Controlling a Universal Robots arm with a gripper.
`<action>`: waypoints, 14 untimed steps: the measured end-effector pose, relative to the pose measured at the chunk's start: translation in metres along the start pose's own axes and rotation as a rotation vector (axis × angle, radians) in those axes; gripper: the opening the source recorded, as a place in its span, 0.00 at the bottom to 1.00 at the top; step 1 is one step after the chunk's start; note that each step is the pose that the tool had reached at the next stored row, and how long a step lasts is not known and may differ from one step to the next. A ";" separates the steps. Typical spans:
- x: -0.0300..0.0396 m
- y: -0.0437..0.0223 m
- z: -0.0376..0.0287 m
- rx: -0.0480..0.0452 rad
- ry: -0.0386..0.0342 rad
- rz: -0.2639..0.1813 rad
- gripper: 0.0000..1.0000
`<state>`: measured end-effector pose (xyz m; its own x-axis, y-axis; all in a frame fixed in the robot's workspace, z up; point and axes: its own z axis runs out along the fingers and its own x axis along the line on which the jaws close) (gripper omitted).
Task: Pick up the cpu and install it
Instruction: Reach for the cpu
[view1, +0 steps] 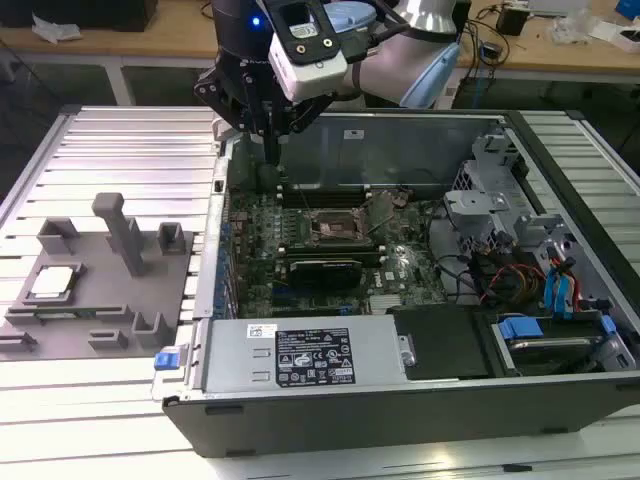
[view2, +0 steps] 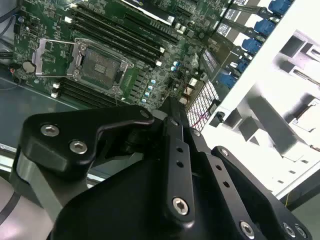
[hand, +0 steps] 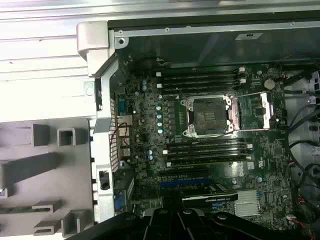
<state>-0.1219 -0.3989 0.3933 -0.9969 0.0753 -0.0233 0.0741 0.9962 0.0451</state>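
The ribbed metal surface (view1: 130, 150) carried an open computer case (view1: 400, 400), its circuit board (view1: 300, 250) facing up with the open socket (view1: 335, 228) mid-board. At the exterior view's left lay a grey fixture (view1: 90, 320). The cpu (view1: 52, 283) sat flat on it, pale top up, square, with no long axis. The gripper (view1: 272, 152) hung above the case's fixture-side edge, closed on nothing.

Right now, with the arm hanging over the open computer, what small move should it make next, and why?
Probably swing toward the exterior view's left. The cpu lies on the grey fixture outside the case, while the gripper hovers empty above the case, and the socket stands open with nothing in it.
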 end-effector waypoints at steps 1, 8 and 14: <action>0.0000 0.0000 0.0000 0.0000 0.0000 0.000 0.11; 0.0006 0.0000 0.0000 0.0001 0.0000 0.000 0.11; 0.0043 -0.0003 -0.0001 0.0000 -0.0001 0.000 0.11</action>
<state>-0.1261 -0.3988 0.3933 -0.9969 0.0753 -0.0234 0.0742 0.9962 0.0451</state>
